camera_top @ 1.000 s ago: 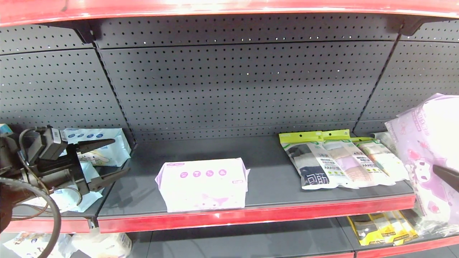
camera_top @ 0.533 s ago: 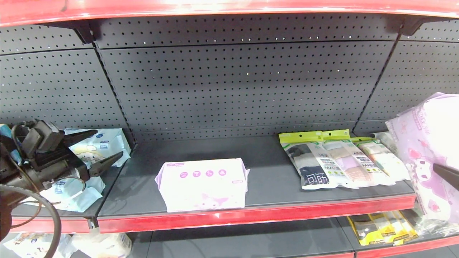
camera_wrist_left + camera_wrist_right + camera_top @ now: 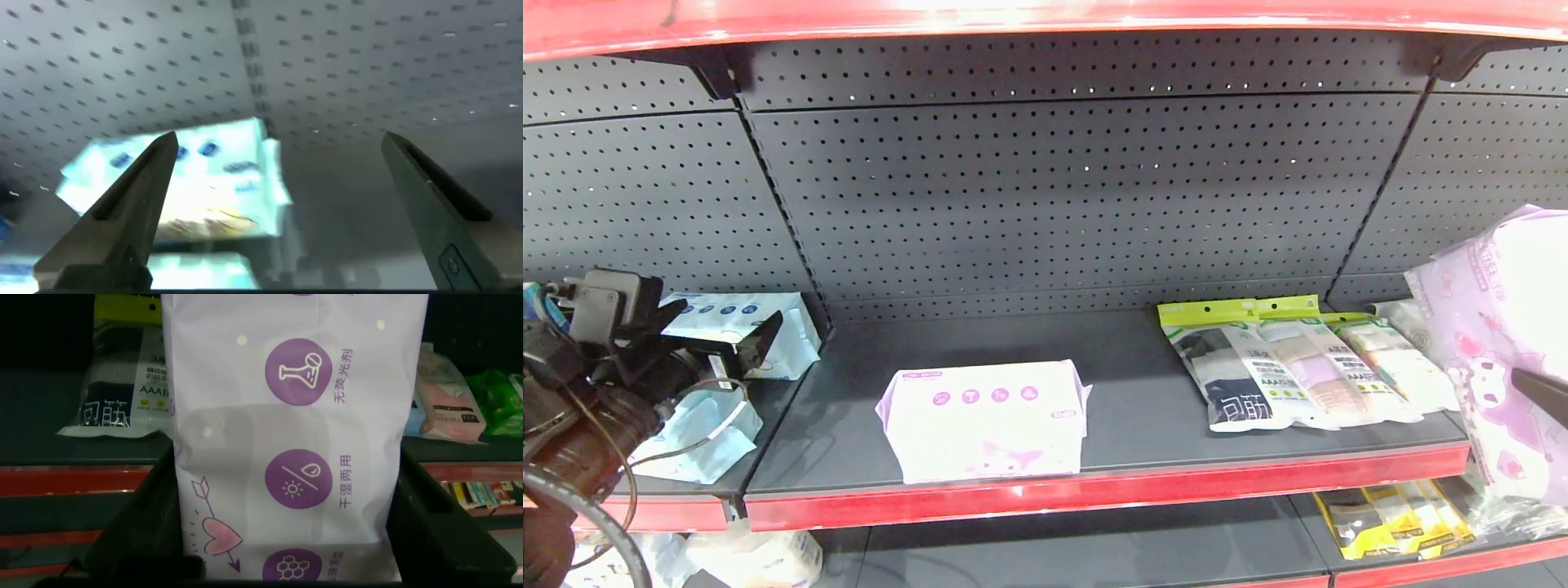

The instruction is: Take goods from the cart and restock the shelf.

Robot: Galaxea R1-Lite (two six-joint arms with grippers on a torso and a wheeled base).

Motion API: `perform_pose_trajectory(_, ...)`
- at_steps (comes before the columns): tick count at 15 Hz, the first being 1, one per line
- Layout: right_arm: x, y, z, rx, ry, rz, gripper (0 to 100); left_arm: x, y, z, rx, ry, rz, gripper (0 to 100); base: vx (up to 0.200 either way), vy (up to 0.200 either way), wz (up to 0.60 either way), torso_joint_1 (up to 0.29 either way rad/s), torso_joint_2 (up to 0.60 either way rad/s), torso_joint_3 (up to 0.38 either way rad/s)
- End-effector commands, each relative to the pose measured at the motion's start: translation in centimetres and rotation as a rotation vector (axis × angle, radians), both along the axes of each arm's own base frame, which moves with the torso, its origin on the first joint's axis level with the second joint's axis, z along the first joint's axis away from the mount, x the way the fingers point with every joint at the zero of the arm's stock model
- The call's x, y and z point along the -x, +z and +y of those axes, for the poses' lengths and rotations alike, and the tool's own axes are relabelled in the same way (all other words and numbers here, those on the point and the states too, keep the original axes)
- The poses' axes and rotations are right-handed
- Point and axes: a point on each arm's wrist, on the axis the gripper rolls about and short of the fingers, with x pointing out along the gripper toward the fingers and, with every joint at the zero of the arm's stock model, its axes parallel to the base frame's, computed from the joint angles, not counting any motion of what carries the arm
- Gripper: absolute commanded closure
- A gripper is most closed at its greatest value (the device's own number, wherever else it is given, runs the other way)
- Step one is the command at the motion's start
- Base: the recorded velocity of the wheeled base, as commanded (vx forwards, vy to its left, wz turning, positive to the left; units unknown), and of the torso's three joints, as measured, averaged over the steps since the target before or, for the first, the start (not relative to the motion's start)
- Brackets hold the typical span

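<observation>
A pale purple pack (image 3: 1507, 343) hangs at the right end of the shelf, in front of its red edge (image 3: 1094, 487), with my right gripper (image 3: 286, 469) shut on it; one dark finger (image 3: 1539, 394) crosses its face. In the right wrist view the pack (image 3: 298, 433) stands upright between both fingers. A matching purple pack (image 3: 984, 420) lies at the shelf's front middle. My left gripper (image 3: 731, 336) hovers open at the left, in front of a blue-and-white pack (image 3: 780, 331). Its fingers (image 3: 135, 216) stand wide apart with nothing between them, and the blue-and-white pack (image 3: 204, 192) lies beyond.
Three overlapping garment packs with green headers (image 3: 1290, 363) lie on the shelf's right part. Another blue pack (image 3: 698, 433) lies at the front left. A perforated back panel (image 3: 1078, 196) closes the bay. Yellow packs (image 3: 1396, 518) sit on the lower shelf. The shelf's middle rear is bare.
My left gripper has drawn back to the left, risen a little and rolled about its wrist, staying open. The right gripper's purple pack has barely moved.
</observation>
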Motion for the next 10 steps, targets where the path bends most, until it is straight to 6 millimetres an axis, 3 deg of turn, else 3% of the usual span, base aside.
perform_pose_trajectory(1, 0.0, 0.0, 0.0, 0.002, 0.0, -0.017, 100, 2.1, 0.4, -1.0, 0.014, 0.011, 0.017, 0, 0.0, 0.0, 0.0, 0.0, 0.0, 0.0)
perform_pose_trajectory(6, 0.3, 0.6, 0.1, 0.001, 0.014, -0.055, 100, 2.8, 1.7, -1.8, 0.095, 0.151, -0.002, 0, 0.0, 0.0, 0.0, 0.0, 0.0, 0.0)
perform_pose_trajectory(10, 0.4, 0.2, 0.1, -0.044, 0.013, -0.051, 100, 4.2, 2.6, -4.9, 0.135, 0.092, -0.029, 0, 0.0, 0.0, 0.0, 0.0, 0.0, 0.0)
